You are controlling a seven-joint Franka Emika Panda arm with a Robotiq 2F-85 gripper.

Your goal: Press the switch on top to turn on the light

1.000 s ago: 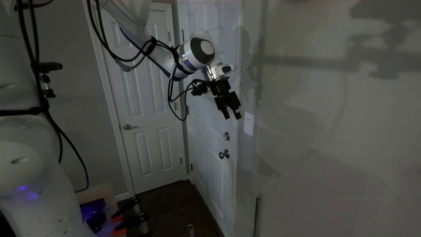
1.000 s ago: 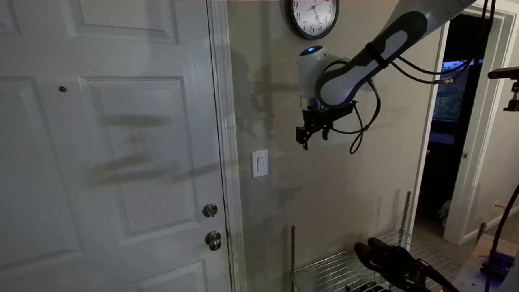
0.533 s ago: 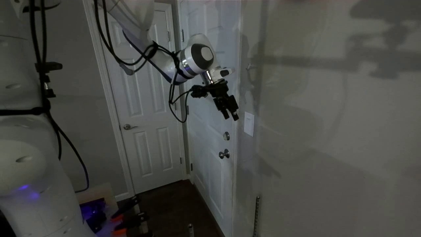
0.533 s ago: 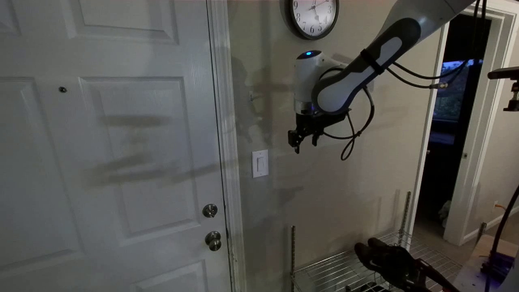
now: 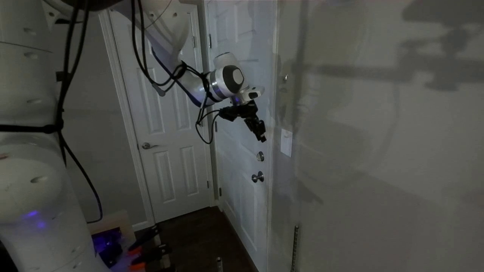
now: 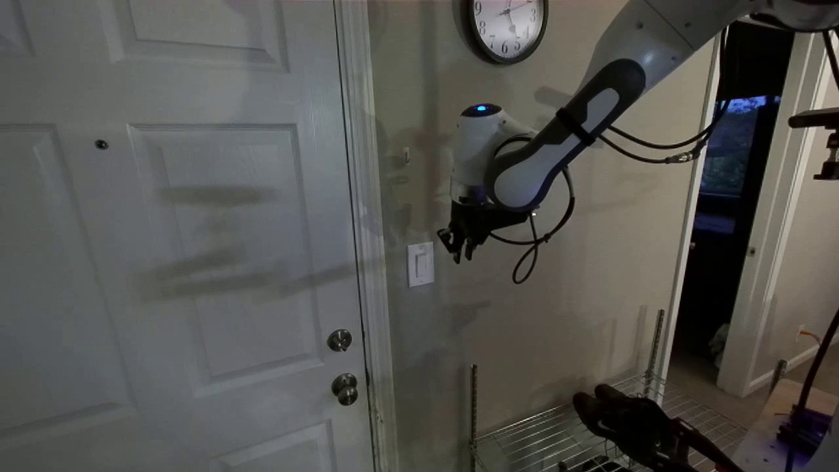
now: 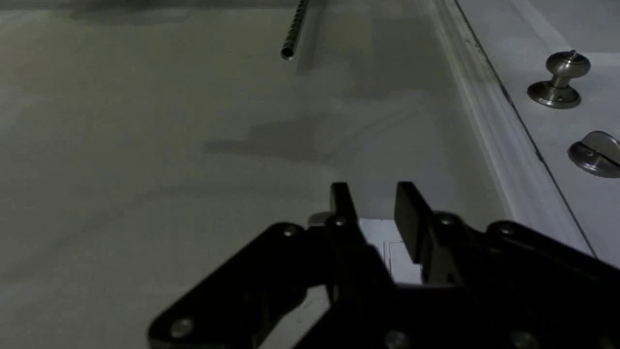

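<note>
Hanging near the beige wall, the black two-fingered gripper tilts downward at the end of a white-and-grey jointed robot arm. Its fingers are spread only partway, a modest gap between the tips, and it's got hold of nothing but air. The white, upright rectangular switch plate is mounted on that wall, super close by: in an exterior view it's just left of the fingertips, and the wrist view catches part of it through the gap. In both exterior views there's a bit of space between gripper and plate, so they're not touching. Left of the plate, past the white trim, there's a white panelled door with a round metallic deadbolt above a round metallic knob, both sitting lower than the plate. Up high on the wall is a round black-rimmed clock with a white face, cropped at the top. Down on the right, there's a silver wire shelf with a dark, bulky object on or in front of it, can't tell which. A second white panelled door with a silver lever handle shows on the far side.
</note>
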